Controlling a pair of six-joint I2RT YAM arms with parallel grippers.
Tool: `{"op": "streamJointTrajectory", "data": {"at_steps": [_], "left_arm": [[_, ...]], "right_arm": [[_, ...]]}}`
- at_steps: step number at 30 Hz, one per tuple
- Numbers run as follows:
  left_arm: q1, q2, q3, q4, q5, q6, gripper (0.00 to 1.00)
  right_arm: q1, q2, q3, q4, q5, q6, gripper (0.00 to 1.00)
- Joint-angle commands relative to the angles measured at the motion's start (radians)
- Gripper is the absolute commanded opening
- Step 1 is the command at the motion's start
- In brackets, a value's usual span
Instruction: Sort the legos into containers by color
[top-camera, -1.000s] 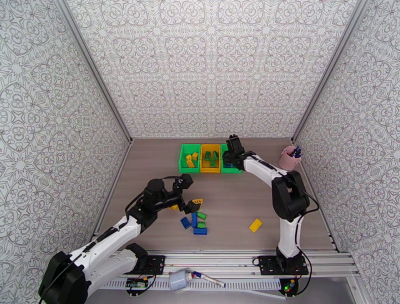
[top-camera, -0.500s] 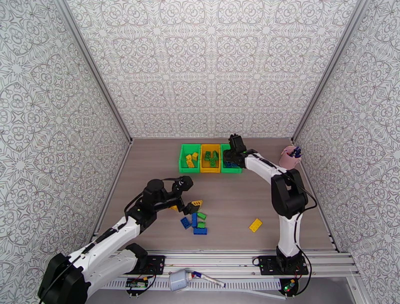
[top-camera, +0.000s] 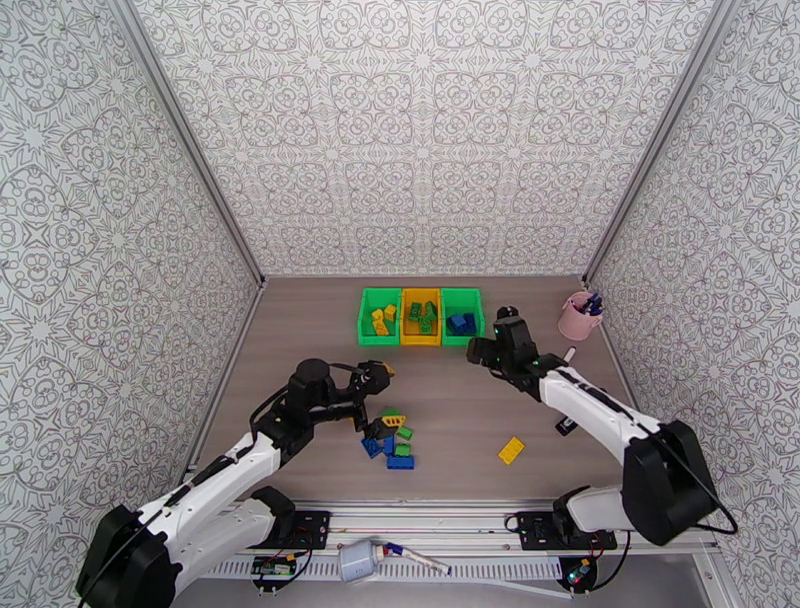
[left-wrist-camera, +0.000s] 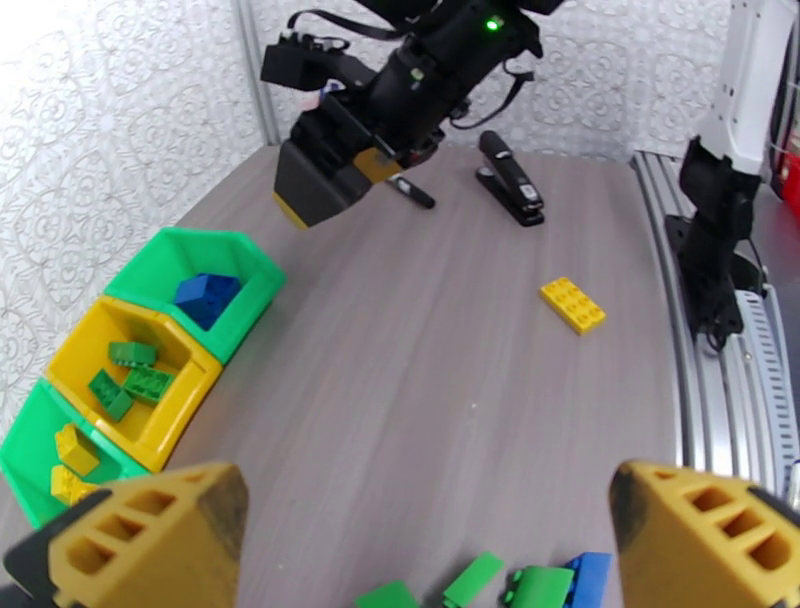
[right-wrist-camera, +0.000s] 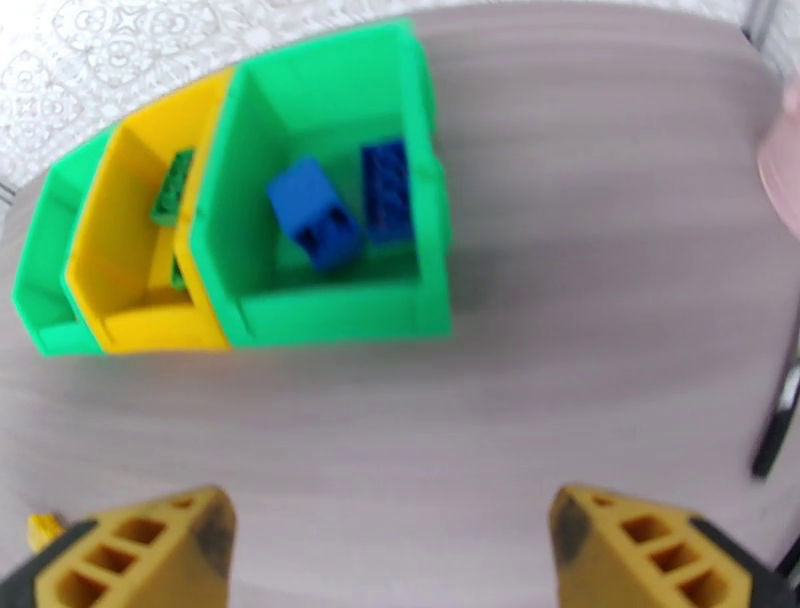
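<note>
Right wrist — claw (right-wrist-camera: 388, 525) spread, blue legos (right-wrist-camera: 315, 213) binned

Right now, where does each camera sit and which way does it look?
Top external: high behind the robot, looking down on the table; left claw and right claw show.
Left wrist: behind the left claw, facing across toward the bins; its yellow fingers frame the bottom.
Right wrist: behind the right claw, tilted down at the bins; its fingers sit below.
Shared: all three see the blue legos.
</note>
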Motion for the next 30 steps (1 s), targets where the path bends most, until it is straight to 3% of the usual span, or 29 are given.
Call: {"op": "streamJointTrajectory", "data": {"at_steps": [1,9,16,30], "left_arm": [[0.002,0.01,0.024,-0.051,0.094,0.063,1.0],[0.004,0.016,0.037,-0.131,0.152,0.153,1.0],[0.006,0.025,0.04,-0.142,0.172,0.177,1.0],[0.005,0.032,0.043,-0.165,0.188,0.2,1.0]], "right_arm": [[0.019,-0.111,-0.103,-0.092,0.049,0.136,0.87],[0.057,-0.327,-0.291,-0.354,0.108,0.302,0.87],[0.114,-0.45,-0.398,-0.432,0.064,0.393,0.87],[0.183,-0.252,-0.357,-0.364,0.036,0.409,0.84]]}}
